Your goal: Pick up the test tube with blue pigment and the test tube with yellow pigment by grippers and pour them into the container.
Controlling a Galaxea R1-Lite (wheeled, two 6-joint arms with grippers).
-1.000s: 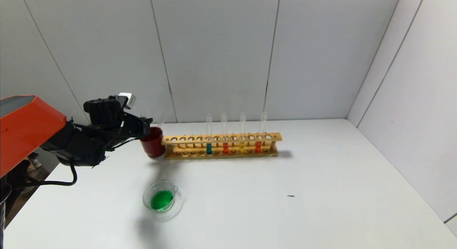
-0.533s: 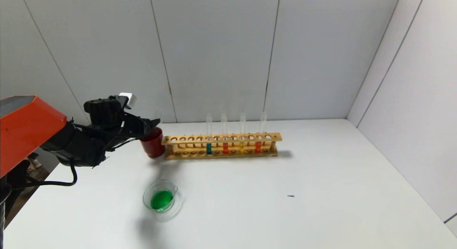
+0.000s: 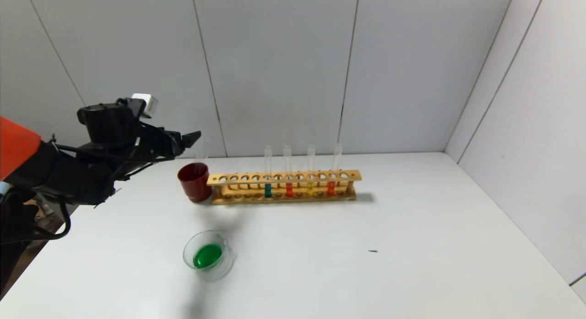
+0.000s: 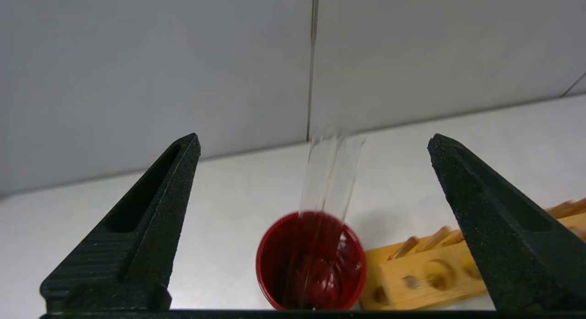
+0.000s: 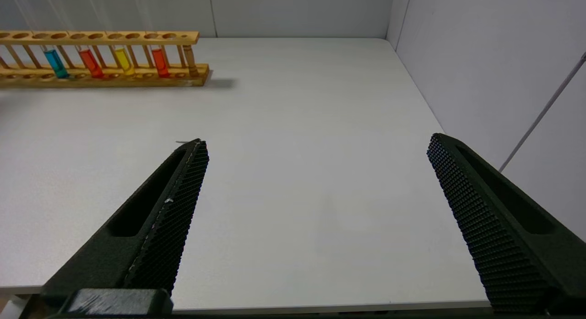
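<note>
The test tube with blue pigment [image 3: 268, 189] and the test tube with yellow pigment [image 3: 310, 187] stand upright in a wooden rack [image 3: 284, 177] at the back of the table; both tubes, blue [image 5: 56, 62] and yellow [image 5: 122, 62], show in the right wrist view too. The container [image 3: 208, 256], a clear glass dish, holds green liquid nearer the front. My left gripper [image 3: 190, 139] [image 4: 315, 140] hangs open and empty, above and to the left of a dark red cup [image 3: 194, 181] [image 4: 311, 264]. Clear empty tubes [image 4: 332, 172] lean in that cup. My right gripper [image 5: 316, 143] is open over bare table, out of the head view.
Two tubes with red-orange liquid [image 3: 289, 189] [image 3: 331, 187] share the rack. The red cup touches the rack's left end [image 4: 458, 273]. Grey walls close the table at the back and right. A small dark speck [image 3: 373, 251] lies on the white table [image 3: 366, 273].
My left gripper opened at the red cup, letting go of a clear tube that stays in the cup, then rose and drew back to the left.
</note>
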